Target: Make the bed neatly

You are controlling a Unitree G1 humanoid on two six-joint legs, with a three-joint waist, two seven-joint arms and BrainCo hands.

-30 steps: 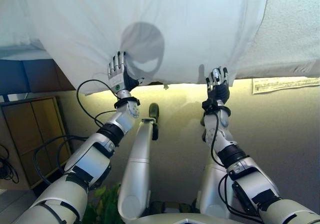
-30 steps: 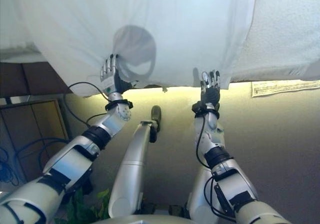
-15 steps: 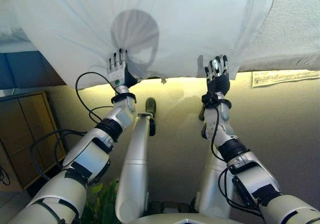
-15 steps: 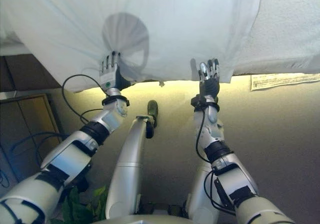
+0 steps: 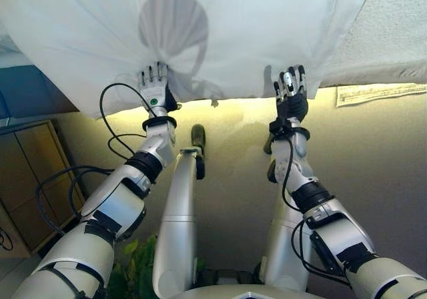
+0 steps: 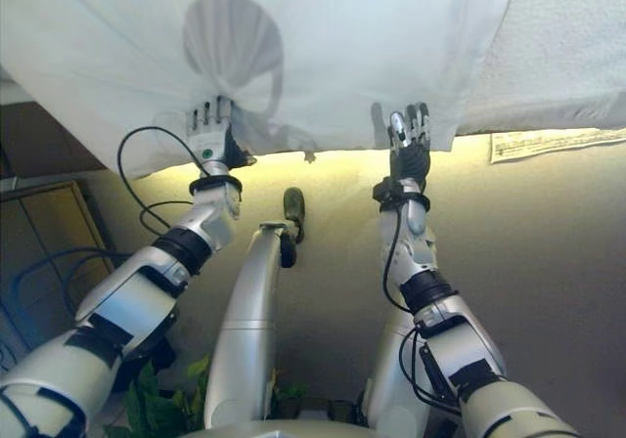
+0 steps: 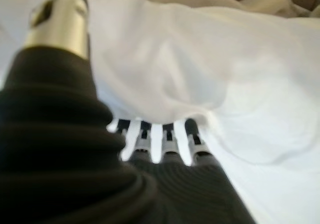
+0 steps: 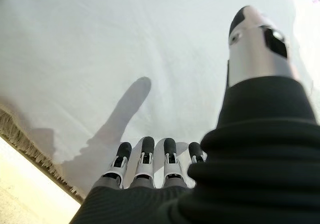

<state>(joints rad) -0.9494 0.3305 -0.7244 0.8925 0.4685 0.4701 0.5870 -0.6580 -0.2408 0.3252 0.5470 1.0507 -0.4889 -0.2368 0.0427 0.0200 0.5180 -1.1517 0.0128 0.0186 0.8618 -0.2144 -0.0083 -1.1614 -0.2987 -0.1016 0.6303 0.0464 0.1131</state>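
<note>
A white sheet [image 5: 220, 32] lies over the bed and hangs past its near edge. My left hand [image 5: 155, 91] rests on the sheet's lower edge with straight fingers, and creases fan out from it. In the left wrist view its fingertips [image 7: 167, 131] touch a raised fold of the sheet [image 7: 190, 79]. My right hand [image 5: 291, 93] is held open above the sheet near its right corner. In the right wrist view its fingers [image 8: 145, 151] are straight over smooth cloth [image 8: 125, 44] with the thumb held apart.
A white textured cover [image 5: 393, 32] shows on the bed to the right of the sheet, with a paper label [image 5: 380, 93] below it. A wooden cabinet [image 5: 33, 172] stands at the left. A green plant [image 5: 133, 265] is by my legs.
My left hand has moved lower, and my right hand has hardly moved. The cloth has bunched more around the left hand. The view has shifted slightly.
</note>
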